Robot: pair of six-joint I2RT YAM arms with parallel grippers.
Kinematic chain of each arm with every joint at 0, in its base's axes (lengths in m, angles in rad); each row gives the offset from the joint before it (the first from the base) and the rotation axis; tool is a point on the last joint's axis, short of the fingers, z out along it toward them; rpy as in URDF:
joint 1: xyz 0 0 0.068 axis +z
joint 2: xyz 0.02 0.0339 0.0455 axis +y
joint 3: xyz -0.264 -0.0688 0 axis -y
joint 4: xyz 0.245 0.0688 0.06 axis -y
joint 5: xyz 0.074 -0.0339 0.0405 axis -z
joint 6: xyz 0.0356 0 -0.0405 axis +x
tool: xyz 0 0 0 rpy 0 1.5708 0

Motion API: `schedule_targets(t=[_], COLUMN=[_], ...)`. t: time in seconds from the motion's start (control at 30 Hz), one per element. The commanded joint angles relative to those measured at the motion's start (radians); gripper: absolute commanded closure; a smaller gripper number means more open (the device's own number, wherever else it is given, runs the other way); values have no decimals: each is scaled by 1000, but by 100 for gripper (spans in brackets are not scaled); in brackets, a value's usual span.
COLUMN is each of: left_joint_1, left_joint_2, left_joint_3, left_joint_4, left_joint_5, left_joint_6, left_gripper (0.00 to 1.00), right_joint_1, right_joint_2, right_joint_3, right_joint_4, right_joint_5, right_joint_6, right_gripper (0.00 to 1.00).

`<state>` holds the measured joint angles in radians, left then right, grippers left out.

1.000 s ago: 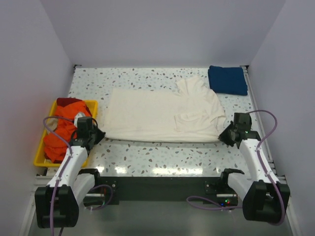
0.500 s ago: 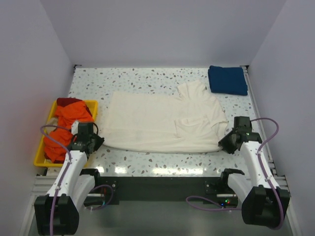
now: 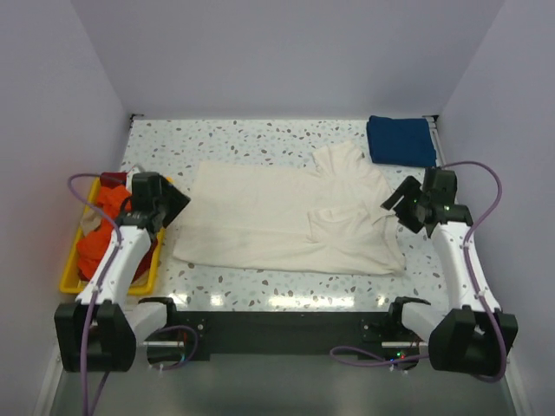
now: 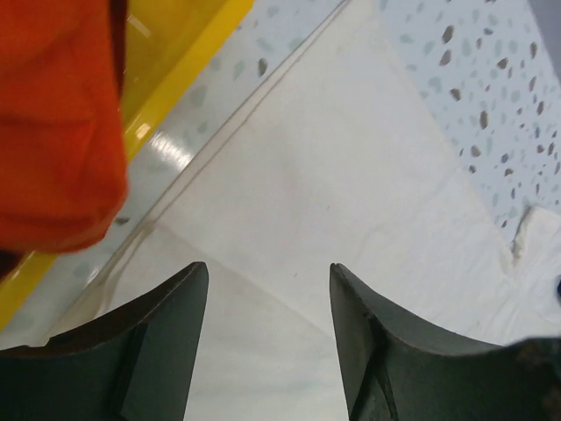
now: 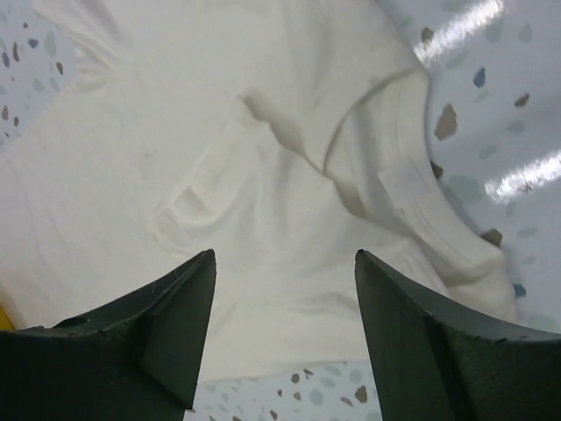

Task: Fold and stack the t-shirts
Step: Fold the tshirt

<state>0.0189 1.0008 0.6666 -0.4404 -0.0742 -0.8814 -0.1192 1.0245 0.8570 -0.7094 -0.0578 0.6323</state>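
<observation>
Top external: cream shirt (image 3: 277,221) spread mid-tabletop, blue shirt (image 3: 400,140) folded at the far right corner. Both arms reach forward; left gripper (image 3: 176,205) and right gripper (image 3: 395,197) over the cream shirt's side edges, jaws apart, holding nothing.

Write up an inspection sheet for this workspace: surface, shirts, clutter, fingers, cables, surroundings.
Surface: speckled table, glare along its near edge.
Job's things: cream t-shirt spread mid-table, one sleeve lying on top of it; dark blue t-shirt folded at the far right corner; orange t-shirts heaped in the yellow tray on the left.
Clutter: nothing seen.
Grippers: left gripper open, fingers above the cream shirt's left edge; right gripper open, above its collar end; neither holds cloth.
Cables: left cable, purple, loops over the tray; right cable, purple, arcs clear of the shirts.
Surroundings: plain pale walls on three sides.
</observation>
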Motion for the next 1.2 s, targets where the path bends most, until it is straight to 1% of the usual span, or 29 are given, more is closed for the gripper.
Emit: schedule_targets(t=[0.0,0.07,0.1,0.13,0.17,0.2,0.27,0.33,0.4,0.43,0.47,0.5,0.53,0.57,0.6,0.67,0.7,0.8,0.83,0.87,0.97,1.13,1.17], left_joint_1=[-11,-11,-11,-36,-40,-42,-42,-42,-42,-42,-43,-43,-46,-48,-50,-57,-59,-66,-73,-76,-96,-125,-131], left_joint_2=[227,323,413,455,532,568,660,717,812,841,872,930,956,1010,1035,1085,1096,1121,1128,1144,1167,1226,1236], left_joint_3=[178,292,335,413,450,509,554,606,666,686,706,753,780,807,859,898,928,959,973,987,1021,1100,1110], left_joint_4=[172,207,209,218,229,232,268,293,322,333,342,341,341,324,312,280,266,243,224,186,151,80,72], left_joint_5=[30,37,36,36,31,30,33,33,50,56,62,65,65,56,48,12,-8,-71,-93,-126,-205,-263,-269], left_joint_6=[67,84,91,113,124,130,153,156,156,153,153,153,154,156,159,171,173,188,190,193,220,251,254], left_gripper=[37,37,37,37,37,37,37,37,37,38,38,38,39,39,39,41,42,44,45,46,47,55,55], right_joint_1=[-4,-5,-4,-4,-5,-5,-5,-4,-5,-4,-2,7,15,26,48,76,101,112,137,141,142,145,145], right_joint_2=[133,195,256,294,325,388,442,511,566,630,660,689,745,769,793,866,891,980,1000,1016,1069,1135,1143], right_joint_3=[86,114,155,181,204,250,290,316,356,379,410,472,502,528,571,628,683,782,801,819,878,950,970], right_joint_4=[180,244,255,257,261,261,248,269,307,314,317,318,326,340,352,350,344,329,329,327,333,334,332], right_joint_5=[-80,-96,-83,-76,-70,-65,-34,-33,-48,-63,-97,-100,-97,-93,-82,-32,-11,19,26,27,26,27,29], right_joint_6=[-46,-34,-33,-46,-55,-66,-85,-82,-77,-83,-88,-94,-104,-111,-120,-155,-170,-212,-212,-214,-221,-244,-246], right_gripper=[32,32,32,32,32,32,31,31,31,32,34,36,38,40,40,41,40,41,41,41,41,41,41])
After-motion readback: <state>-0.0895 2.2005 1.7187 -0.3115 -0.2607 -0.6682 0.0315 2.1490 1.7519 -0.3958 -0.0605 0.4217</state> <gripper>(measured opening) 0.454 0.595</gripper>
